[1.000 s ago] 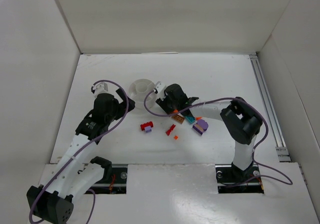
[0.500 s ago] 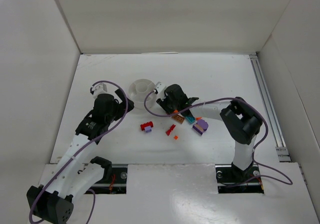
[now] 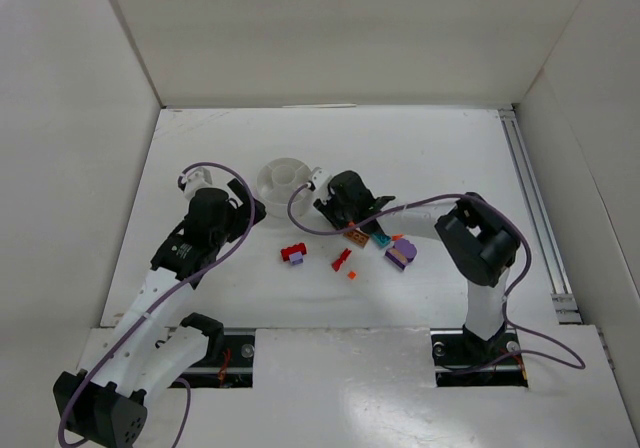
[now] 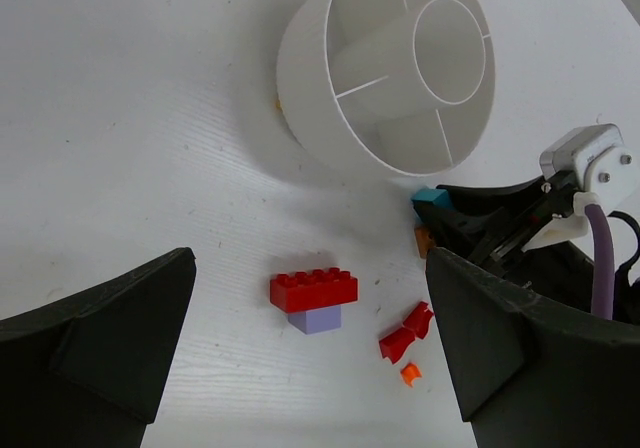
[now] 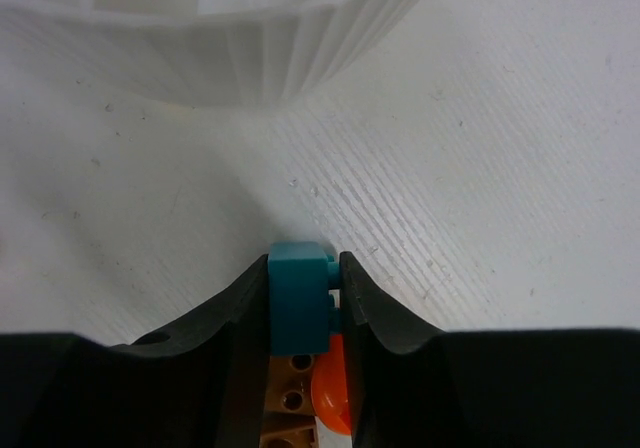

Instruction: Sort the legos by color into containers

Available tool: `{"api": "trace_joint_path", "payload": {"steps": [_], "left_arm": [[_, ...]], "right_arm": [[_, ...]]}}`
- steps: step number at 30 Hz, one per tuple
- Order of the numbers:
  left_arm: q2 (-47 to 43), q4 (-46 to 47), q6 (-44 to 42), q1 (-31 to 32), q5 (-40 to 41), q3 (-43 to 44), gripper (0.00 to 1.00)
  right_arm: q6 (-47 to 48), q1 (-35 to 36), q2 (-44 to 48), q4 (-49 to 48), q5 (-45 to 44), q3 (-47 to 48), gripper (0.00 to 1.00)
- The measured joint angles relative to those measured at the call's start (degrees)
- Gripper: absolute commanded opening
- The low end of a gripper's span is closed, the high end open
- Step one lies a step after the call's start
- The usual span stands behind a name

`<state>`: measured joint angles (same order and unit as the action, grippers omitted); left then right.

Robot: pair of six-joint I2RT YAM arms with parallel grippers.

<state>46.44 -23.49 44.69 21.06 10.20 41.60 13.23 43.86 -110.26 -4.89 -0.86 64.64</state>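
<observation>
The white divided dish (image 3: 283, 178) stands at mid table; its wedge compartments show in the left wrist view (image 4: 385, 68). My right gripper (image 5: 303, 278) is shut on a teal brick (image 5: 298, 298), low over the table just short of the dish wall (image 5: 250, 58). A tan piece (image 5: 290, 398) and an orange piece (image 5: 335, 398) lie under its fingers. My left gripper (image 4: 308, 258) is open and empty above a red brick on a purple one (image 4: 313, 289). A red piece (image 4: 405, 332) and a tiny orange bit (image 4: 409, 373) lie beside it.
In the top view, loose bricks lie right of the right gripper (image 3: 328, 203): a tan one (image 3: 354, 235), a teal one (image 3: 381, 238) and a purple one (image 3: 400, 255). The left gripper (image 3: 240, 211) is left of the dish. White walls stand on three sides of the table.
The right arm's elbow has shifted slightly left. The grippers and the loose bricks have hardly moved.
</observation>
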Motion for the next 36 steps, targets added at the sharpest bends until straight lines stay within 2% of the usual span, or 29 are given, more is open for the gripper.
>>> {"api": "trace_joint_path", "payload": {"steps": [6, 10, 14, 24, 31, 36], "left_arm": [[0.0, 0.0, 0.3, 0.0, 0.4, 0.0, 0.99], [0.0, 0.0, 0.3, 0.0, 0.4, 0.0, 0.99], [0.0, 0.0, 0.3, 0.0, 0.4, 0.0, 0.99], [0.0, 0.0, 0.4, 0.0, 0.5, 0.0, 0.99], [0.0, 0.0, 0.4, 0.0, 0.5, 0.0, 0.99], [0.0, 0.0, 0.4, 0.0, 0.5, 0.0, 0.99]], "right_arm": [[2.4, 0.1, 5.4, 0.4, 0.3, -0.9, 0.31], [7.7, 0.4, 12.2, -0.5, 3.0, 0.1, 0.30], [14.2, 2.4, 13.9, -2.0, 7.6, 4.5, 0.30], [21.0, 4.2, 5.4, -2.6, 17.1, 15.5, 0.31], [22.9, 4.4, -1.6, -1.0, 17.8, 21.1, 0.31], [23.5, 4.7, -2.7, 0.7, 17.5, 21.4, 0.37]]}}
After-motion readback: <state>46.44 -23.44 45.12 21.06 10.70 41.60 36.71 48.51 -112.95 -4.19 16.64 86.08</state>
